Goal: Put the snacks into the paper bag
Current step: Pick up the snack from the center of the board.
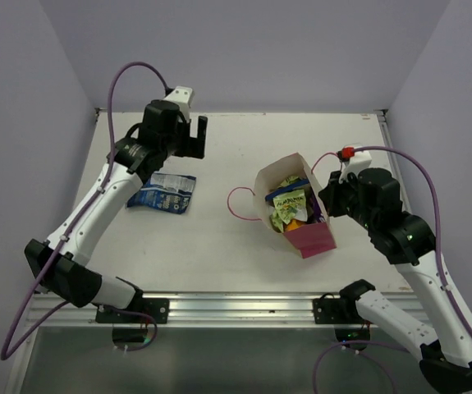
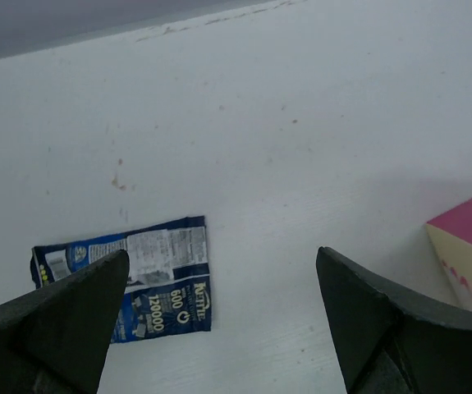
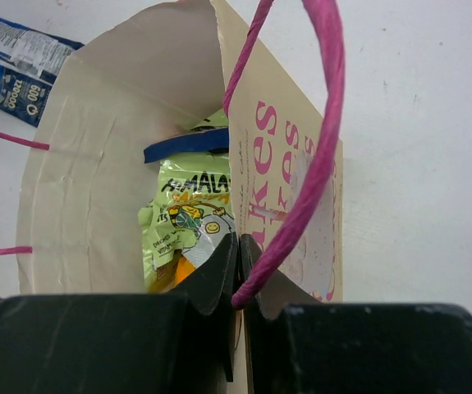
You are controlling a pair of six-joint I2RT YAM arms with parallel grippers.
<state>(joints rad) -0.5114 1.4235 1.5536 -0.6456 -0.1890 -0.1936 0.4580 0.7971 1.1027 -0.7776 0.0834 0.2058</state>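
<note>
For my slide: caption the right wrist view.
Right gripper pinching the open paper bag, green snack packets inside.

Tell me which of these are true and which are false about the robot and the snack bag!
The dark blue packet lies on the table, outside the paper bag. True.
The left gripper holds that packet. False: its jaws stand open and empty above the table.
The right gripper is shut on the bag's rim. True.
The bag is empty. False: green packets show inside it.
</note>
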